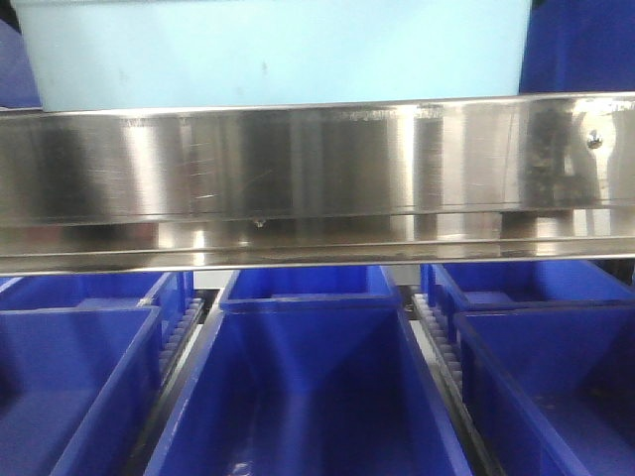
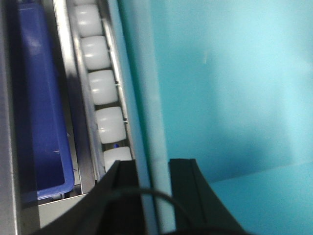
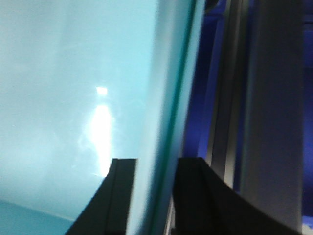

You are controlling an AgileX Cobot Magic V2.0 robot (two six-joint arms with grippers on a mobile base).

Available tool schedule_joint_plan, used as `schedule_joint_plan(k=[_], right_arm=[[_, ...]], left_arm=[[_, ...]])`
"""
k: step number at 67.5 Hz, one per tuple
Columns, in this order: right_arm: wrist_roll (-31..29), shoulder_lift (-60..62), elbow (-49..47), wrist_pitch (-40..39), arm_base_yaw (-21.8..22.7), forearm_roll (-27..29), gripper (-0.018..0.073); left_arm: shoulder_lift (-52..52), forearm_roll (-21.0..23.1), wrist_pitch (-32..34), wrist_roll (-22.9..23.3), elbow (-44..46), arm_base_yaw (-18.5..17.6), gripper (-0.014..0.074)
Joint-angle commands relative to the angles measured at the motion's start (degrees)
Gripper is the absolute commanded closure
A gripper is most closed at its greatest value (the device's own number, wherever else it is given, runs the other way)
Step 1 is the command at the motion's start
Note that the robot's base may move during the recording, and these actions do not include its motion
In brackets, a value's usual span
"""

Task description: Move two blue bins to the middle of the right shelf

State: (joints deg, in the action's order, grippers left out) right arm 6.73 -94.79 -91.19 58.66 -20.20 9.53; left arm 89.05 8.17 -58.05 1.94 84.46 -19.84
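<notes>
Biggest thing in the front view is the steel shelf rail (image 1: pixel 317 178), running edge to edge across the picture. Right above it sits the pale blue bin (image 1: pixel 268 50), the one in play, up on the level over the rail. Whether its base rests on that shelf or hangs just clear of it, I can't tell from here. Below the rail, three dark blue bins (image 1: pixel 298 297) stand side by side in their lanes, and every one looks empty as far as the view reaches. The pale bin shows only bare walls and floor in both wrist views, so nothing to spill. Down to the small stuff: a roller track (image 2: pixel 102 88) of white rollers runs just beside the pale bin's left wall. The left tool (image 2: pixel 152 164) straddles that wall, one finger inside and one outside, pinching the rim. On the other side the right tool (image 3: pixel 156 161) does the same, clamped across the right wall. So it's a two-arm carry, I'd say, and the trick is symmetry: both arms moving level and together, the bin flat, lifted clear of the rail before any travel toward the right shelf's middle level, grips firm so the thin walls don't slip.
</notes>
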Motion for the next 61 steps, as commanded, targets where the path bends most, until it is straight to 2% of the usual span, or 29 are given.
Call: schedule_joint_plan(k=[1, 18, 39, 61], right_arm=[[0.58, -1.22, 0.65, 4.13, 0.03, -0.77, 0.0715], [0.58, -0.71, 0.65, 3.75, 0.03, -0.48, 0.0713], [0.58, 5.69, -0.21, -3.91, 0.03, -0.48, 0.0713], [0.26, 9.52, -11.18, -6.67, 0.03, -0.84, 0.0713]], left_arm=[[-0.10, 0.87, -0.70, -0.16, -0.04, 0.25, 0.0707], [-0.48, 1.71, -0.92, -0.16, 0.19, 0.25, 0.0707], [-5.75, 1.82, 0.58, -0.16, 3.37, 0.25, 0.0707], [-11.55, 1.82, 4.67, -0.16, 11.39, 0.25, 0.0707]])
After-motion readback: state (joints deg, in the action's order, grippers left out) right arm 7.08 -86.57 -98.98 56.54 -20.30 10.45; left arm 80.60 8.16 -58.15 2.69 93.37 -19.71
